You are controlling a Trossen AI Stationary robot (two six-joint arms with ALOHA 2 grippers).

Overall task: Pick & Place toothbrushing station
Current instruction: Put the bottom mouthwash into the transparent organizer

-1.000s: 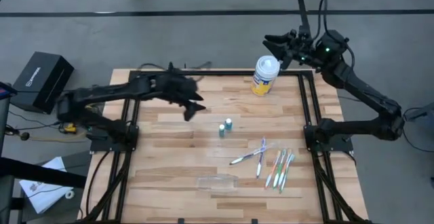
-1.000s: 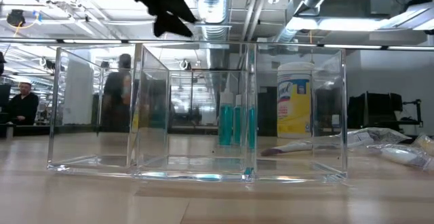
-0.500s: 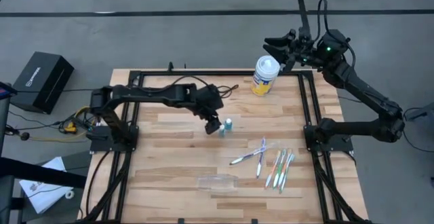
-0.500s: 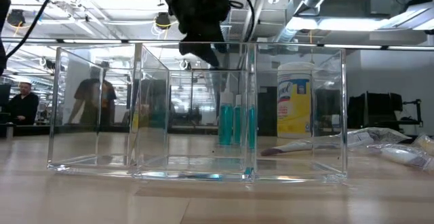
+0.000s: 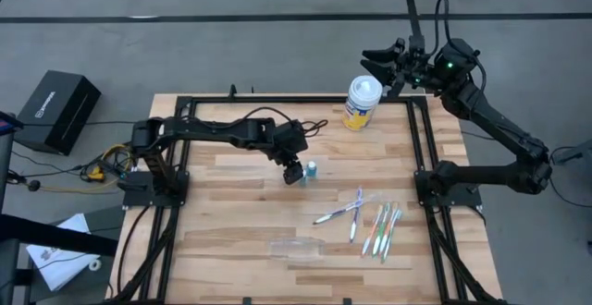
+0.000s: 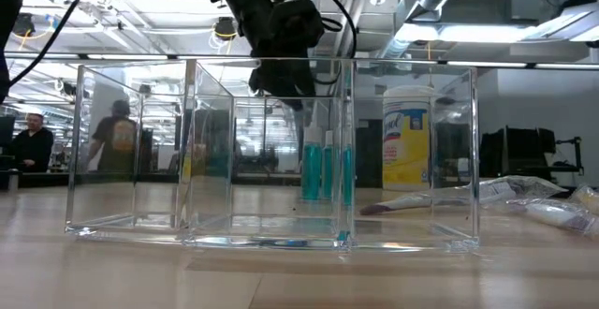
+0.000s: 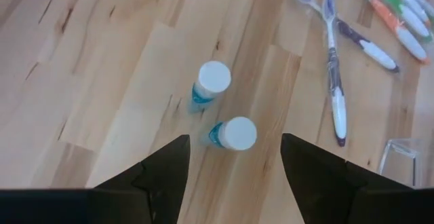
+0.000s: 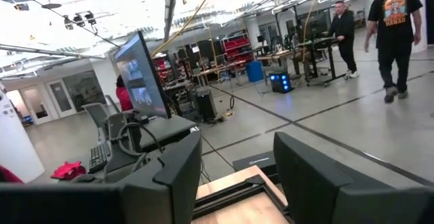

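Note:
Two small teal tubes with white caps stand upright at mid-table, side by side. My left gripper hangs open just above them; in its wrist view the nearer tube shows between the two fingers, not touched. Several toothbrushes lie flat to the front right of the tubes, white-and-purple ones nearest. A clear plastic box with dividers sits near the front edge. My right gripper is held high beyond the table's back right, open and holding nothing.
A white-and-yellow wipes canister stands at the back edge of the table. A black case lies on the floor off the left side. People walk in the room behind. The clear box fills the low view's foreground.
My left arm has swung from the back left across to the tubes and come down over them. The right arm has stayed put.

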